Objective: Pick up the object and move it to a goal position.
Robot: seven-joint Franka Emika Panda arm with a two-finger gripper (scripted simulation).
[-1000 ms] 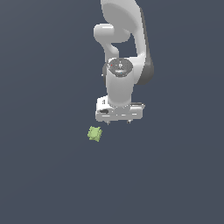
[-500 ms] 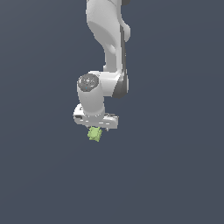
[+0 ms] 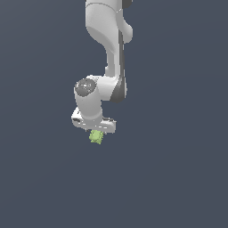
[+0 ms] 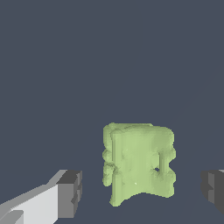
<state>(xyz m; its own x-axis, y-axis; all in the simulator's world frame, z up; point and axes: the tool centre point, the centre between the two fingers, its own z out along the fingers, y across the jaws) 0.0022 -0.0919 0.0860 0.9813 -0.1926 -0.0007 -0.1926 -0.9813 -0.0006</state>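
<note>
The object (image 3: 96, 137) is a small light-green lumpy thing on the dark grey floor. In the exterior view it shows just under the white gripper (image 3: 95, 132), whose hand hides its upper part. In the wrist view the object (image 4: 138, 164) stands between the two dark fingertips (image 4: 70, 194), with a clear gap on each side. The gripper (image 4: 142, 190) is open around the object and does not touch it.
The white arm (image 3: 109, 44) rises above the hand toward the top of the exterior view. The floor (image 3: 178, 169) is plain dark grey with nothing else on it.
The arm has swung toward the exterior view's left and come down over the object. The object has not moved.
</note>
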